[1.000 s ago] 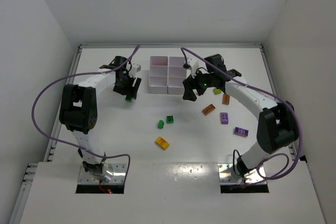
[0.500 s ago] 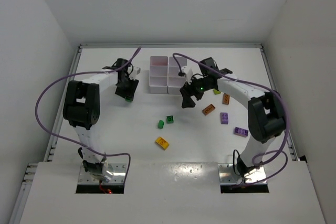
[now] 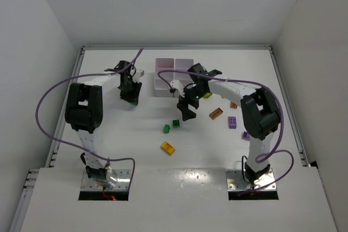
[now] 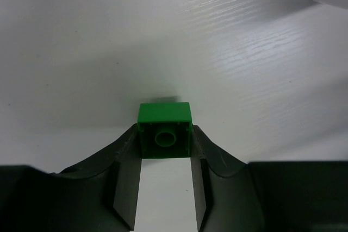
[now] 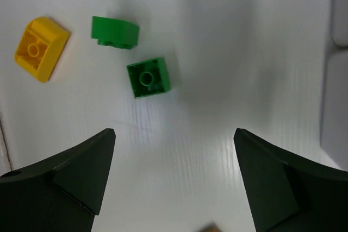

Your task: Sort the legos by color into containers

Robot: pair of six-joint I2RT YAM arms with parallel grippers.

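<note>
**Hidden / cut off**
- Top view, lower right: a second purple brick (image 3: 246,135) is half covered by the right arm's elbow.
- Top view, centre: the right arm crosses the tray (image 3: 174,63). Its left and top compartments show, and their contents cannot be read.
- Top view, upper left: the left jaws cover their brick almost wholly.
- Right wrist view: the tray is only a pale wall cut by the right edge, and an orange sliver is clipped at the bottom edge.
- Left wrist view: a blurred tray corner shows at upper right.

**Jaws**
- Right jaws: spread wide with nothing between them, hovering over bare tabletop (image 5: 217,52) just below the tray.
  - Beyond the tips, toward the upper left of the wrist frame, lie the square green brick (image 5: 148,77), the rounded green brick (image 5: 114,31) and the yellow brick (image 5: 41,47). All three lie apart from one another.
- Left jaws: pinching a held green brick (image 4: 164,130) at the very tips.
  - Both inner faces press against its sides, with no gap seen.
  - It sits left of the tray; whether it is lifted off the tabletop cannot be told.

**Loose, right of centre, top view**
- The purple brick (image 3: 232,121) and, beyond it, the orange brick (image 3: 216,113).
</note>
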